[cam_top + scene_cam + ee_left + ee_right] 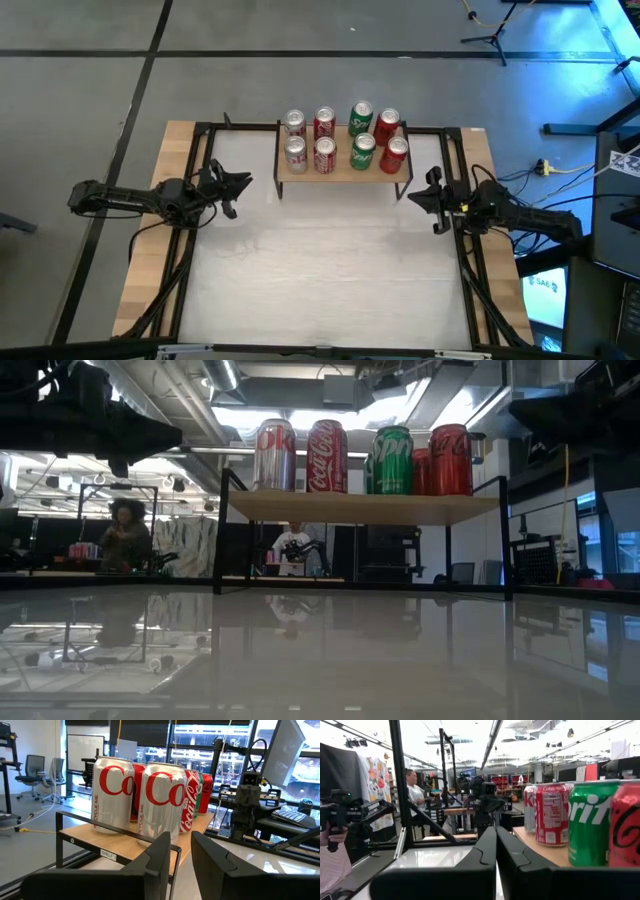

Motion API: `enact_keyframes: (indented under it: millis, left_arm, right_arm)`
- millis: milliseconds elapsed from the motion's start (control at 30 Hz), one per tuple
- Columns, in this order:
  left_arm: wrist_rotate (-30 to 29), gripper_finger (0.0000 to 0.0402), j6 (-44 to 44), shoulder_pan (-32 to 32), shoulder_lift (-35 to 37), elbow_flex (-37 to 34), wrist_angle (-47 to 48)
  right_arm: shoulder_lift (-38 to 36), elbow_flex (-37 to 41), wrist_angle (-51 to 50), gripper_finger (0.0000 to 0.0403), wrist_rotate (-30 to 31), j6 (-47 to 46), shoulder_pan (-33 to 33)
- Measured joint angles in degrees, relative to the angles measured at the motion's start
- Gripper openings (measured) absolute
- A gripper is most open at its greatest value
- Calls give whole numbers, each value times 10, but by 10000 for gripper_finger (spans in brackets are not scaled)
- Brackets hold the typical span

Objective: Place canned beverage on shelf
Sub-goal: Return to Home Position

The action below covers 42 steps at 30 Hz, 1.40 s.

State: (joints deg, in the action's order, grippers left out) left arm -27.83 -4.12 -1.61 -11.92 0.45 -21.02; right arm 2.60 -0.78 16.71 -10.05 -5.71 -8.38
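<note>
The shelf stands at the table's far middle, a light wood plank on thin black legs. On it stand several cans in two rows: silver, red, green and red in front, with like ones behind. All rest upright on their bases. My left gripper waits left of the shelf, pointing at it, its fingers close together with nothing between them. My right gripper waits right of the shelf, shut and empty. No can is off the shelf.
The white tabletop lies bare in front of the shelf. Black frame rails run along the table's sides and back. People show in the room beyond the far edge.
</note>
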Motion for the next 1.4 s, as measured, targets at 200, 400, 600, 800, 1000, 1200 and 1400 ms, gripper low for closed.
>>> enact_keyframes:
  millis: [200, 400, 600, 800, 1000, 1200, 1400]
  left_arm:
    - [0, 70, 0, 0, 0, 0, 0]
    - [0, 70, 2, 0, 0, 0, 6]
    - [0, 70, 1, 0, 0, 0, 37]
    - [0, 70, -1, 0, 0, 0, 89]
    - [-1, 70, -3, 0, 0, 0, 138]
    - [-1, 70, 4, 0, -1, 0, 172]
    - [4, 70, 51, 0, -1, 0, 172]
  right_arm:
    - [-24, 0, -60, 1, 16, -3, 0]
    - [-25, -1, -97, 1, 31, -3, 0]
    - [-23, -1, -163, 1, 89, -5, 1]
    - [-20, -1, -165, 1, 103, 2, 1]
    - [-20, -1, -166, 1, 96, 0, 1]
    - [-20, -1, -167, 1, 95, 0, 1]
    - [-20, -1, -167, 1, 95, 0, 1]
